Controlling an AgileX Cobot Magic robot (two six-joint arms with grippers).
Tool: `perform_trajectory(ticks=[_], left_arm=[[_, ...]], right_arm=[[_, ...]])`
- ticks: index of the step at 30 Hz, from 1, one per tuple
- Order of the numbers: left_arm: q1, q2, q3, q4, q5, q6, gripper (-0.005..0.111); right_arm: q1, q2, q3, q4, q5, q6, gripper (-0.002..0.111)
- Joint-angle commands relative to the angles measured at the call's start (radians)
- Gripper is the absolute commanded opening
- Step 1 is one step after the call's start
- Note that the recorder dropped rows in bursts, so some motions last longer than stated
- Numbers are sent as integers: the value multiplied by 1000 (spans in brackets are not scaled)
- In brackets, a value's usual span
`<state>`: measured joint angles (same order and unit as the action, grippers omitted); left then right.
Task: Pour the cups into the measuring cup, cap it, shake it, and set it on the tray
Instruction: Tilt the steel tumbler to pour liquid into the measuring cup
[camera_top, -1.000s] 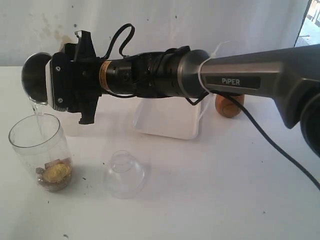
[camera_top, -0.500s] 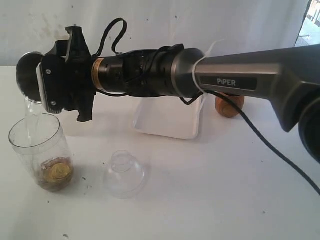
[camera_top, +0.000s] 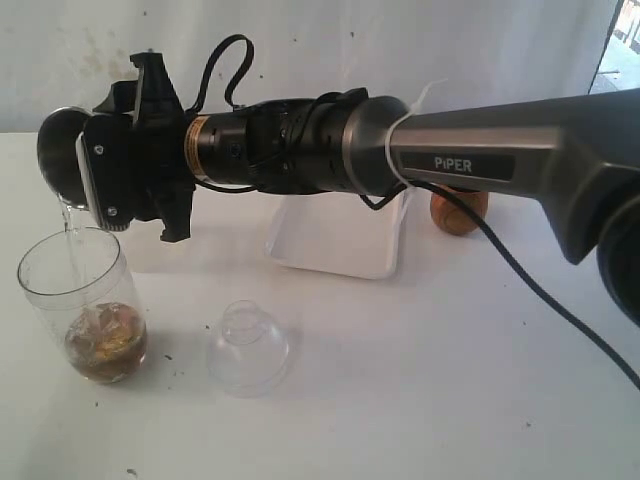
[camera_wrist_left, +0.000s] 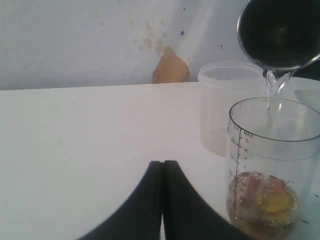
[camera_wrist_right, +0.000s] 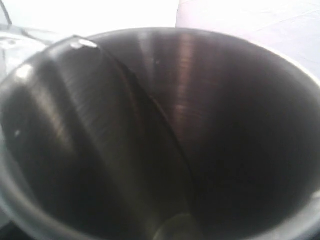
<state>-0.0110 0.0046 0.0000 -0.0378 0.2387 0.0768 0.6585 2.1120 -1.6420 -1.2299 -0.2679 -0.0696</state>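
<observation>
Since a second ago the right arm has shifted a little further left and the tumbler (camera_top: 55, 160) has tipped further. The brown liquid in the measuring cup (camera_top: 80, 300) has risen, and the yellow piece that showed plainly at its bottom is now blurred inside the liquid.

The right claw (camera_top: 85, 165) pinches the steel tumbler, held on its side above the measuring cup's mouth. A thin clear stream (camera_top: 68, 215) falls from the tumbler's rim into the cup. The measuring cup stands upright at the left of the white worktop (camera_top: 450, 380), clear-walled, with printed marks on its side and liquid only in its bottom part.

The left claw (camera_wrist_left: 162, 167) is pressed together, holding nothing, well above the worktop beside the measuring cup.

A clear dome lid (camera_top: 248, 345) lies near the cup. The arm hides part of the white tray (camera_top: 335, 240) and of the wooden cup (camera_top: 458, 212). A frosted cup (camera_wrist_left: 225, 105) stands behind the measuring cup. The right wrist view shows mostly the tumbler's dark inside.
</observation>
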Motion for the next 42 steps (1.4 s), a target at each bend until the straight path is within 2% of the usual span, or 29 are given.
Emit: perform_trajectory(ticks=[1,42], left_arm=[[-1,-5,0,-3,-6,-4,0],[-1,-5,0,-3,-6,-4,0]], right_arm=[[-1,-17,-13,20,12,-42,0],[9,-28,-13,20,70,-157,0]])
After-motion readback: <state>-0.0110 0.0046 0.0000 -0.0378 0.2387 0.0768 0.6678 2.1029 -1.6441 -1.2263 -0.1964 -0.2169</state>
